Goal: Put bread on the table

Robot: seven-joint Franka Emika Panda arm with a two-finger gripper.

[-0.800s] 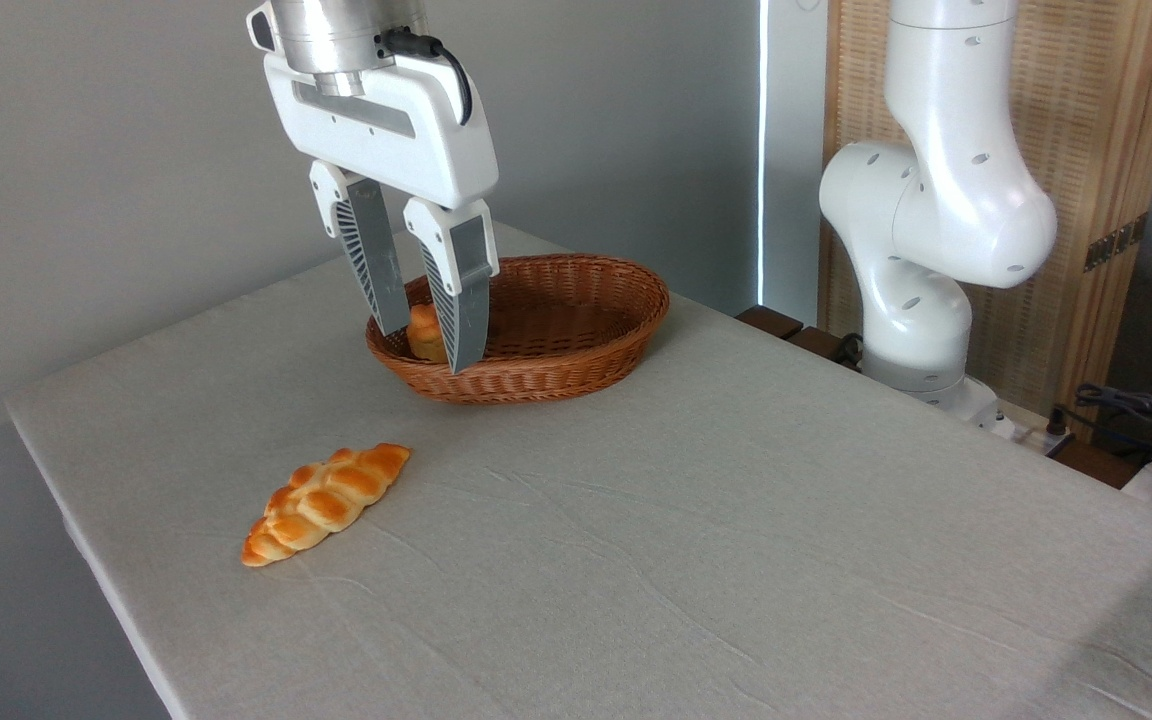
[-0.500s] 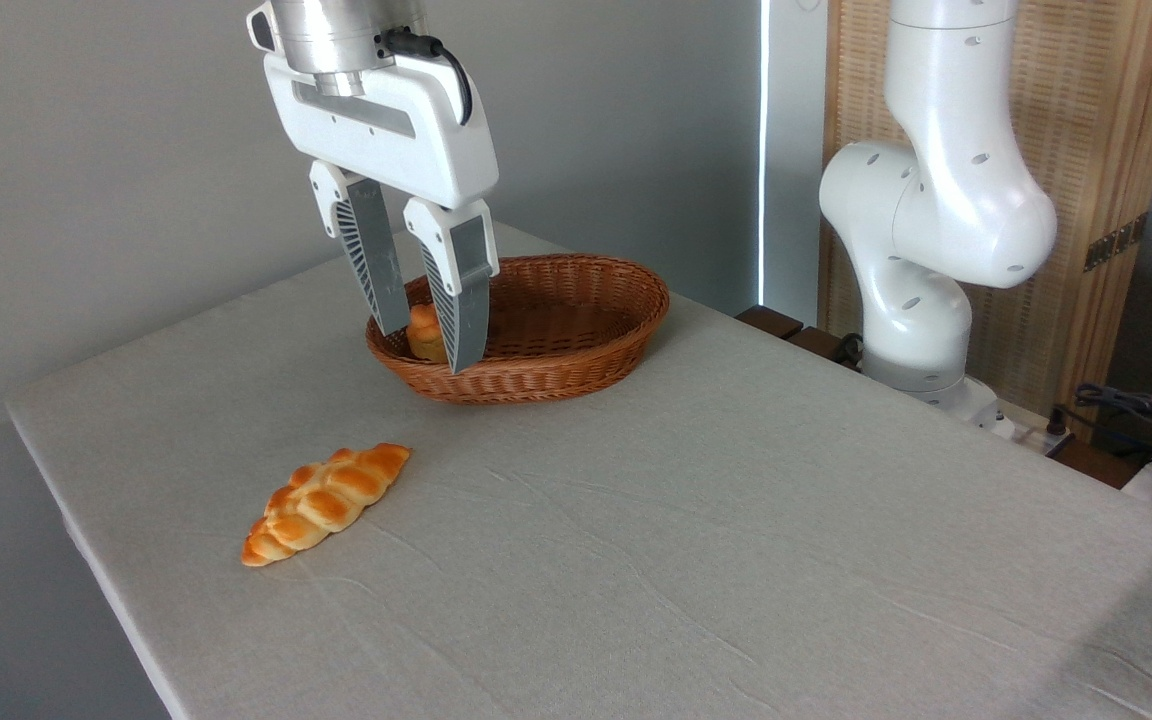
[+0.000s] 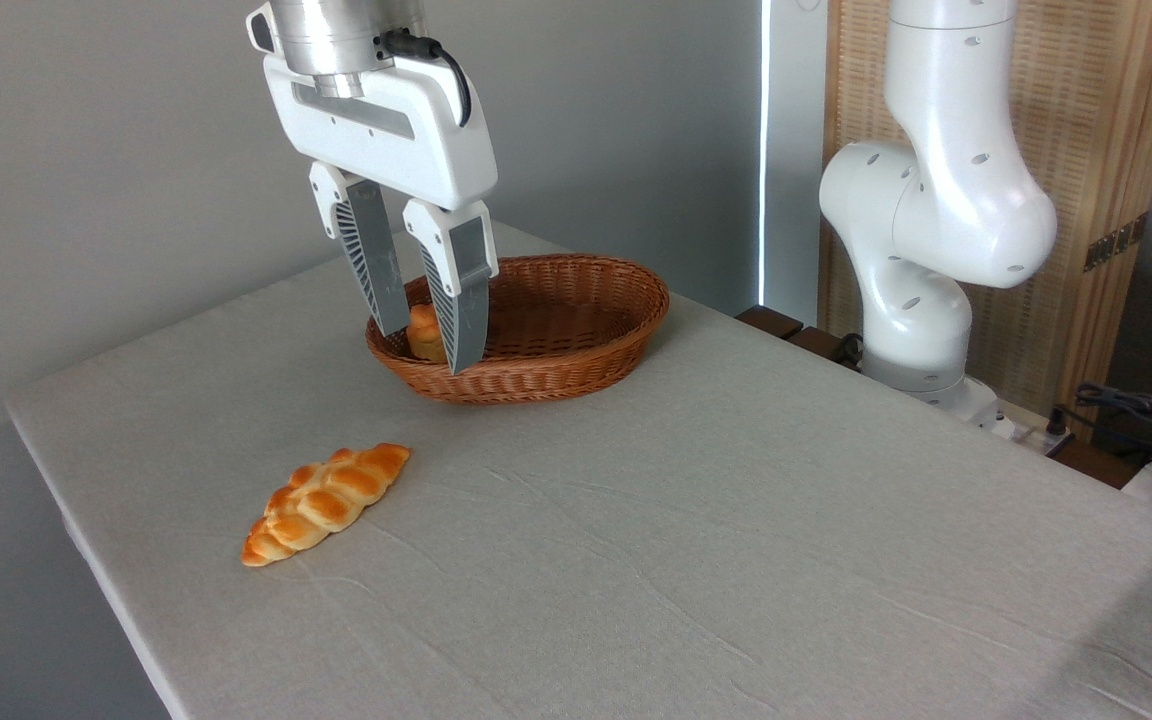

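Eyeing the bread (image 3: 423,332) between my gripper (image 3: 426,348) tips at the near end of the basket (image 3: 576,340), jaws parted and holding nothing, I'd judge it light, squashy; pinch its ribbed base gently.

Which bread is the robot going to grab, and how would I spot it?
Find the brown wicker basket at the back of the table. At its left end, behind the hand's grey fingers, sits the bread. It is small, round and muffin-shaped, unlike the long braided loaf lying out on the cloth.
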